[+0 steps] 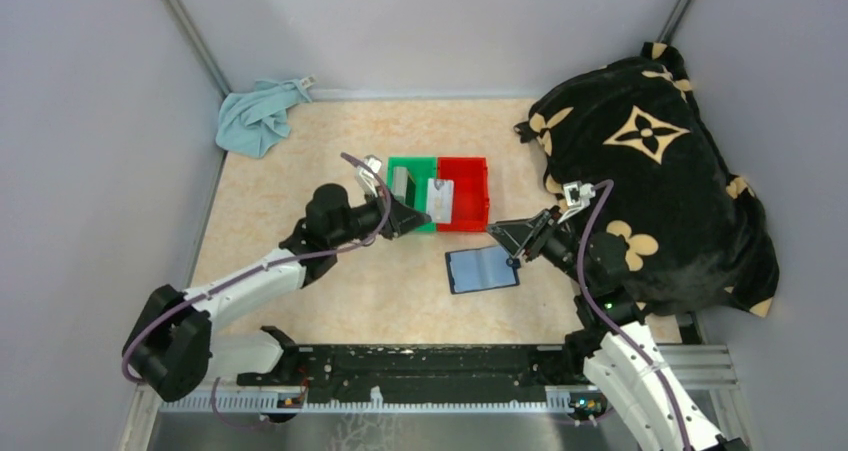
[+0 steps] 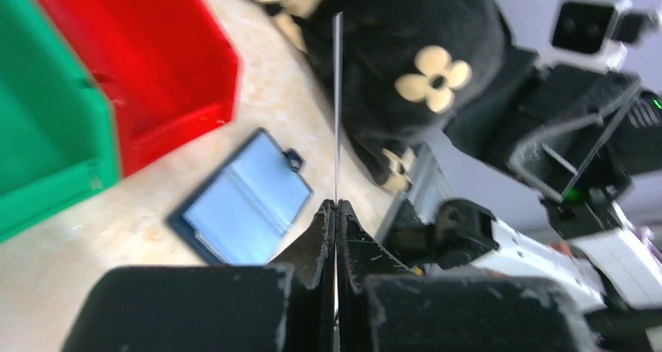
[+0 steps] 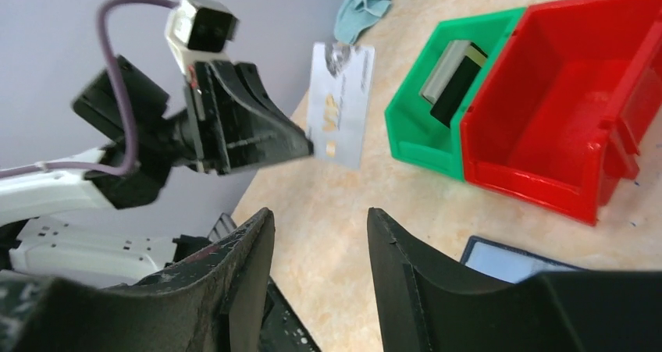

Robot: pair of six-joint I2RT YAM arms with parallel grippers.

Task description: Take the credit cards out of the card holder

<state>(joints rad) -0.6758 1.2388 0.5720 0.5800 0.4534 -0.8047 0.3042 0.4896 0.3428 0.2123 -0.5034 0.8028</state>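
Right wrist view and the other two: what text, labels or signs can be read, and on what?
"VIP": lengthwise on the silver card pinched by the left gripper.
Smaller print on that card: too blurred to read.
Green bin, red bin, card holder, blanket: no lettering visible, only flower motifs on the blanket.
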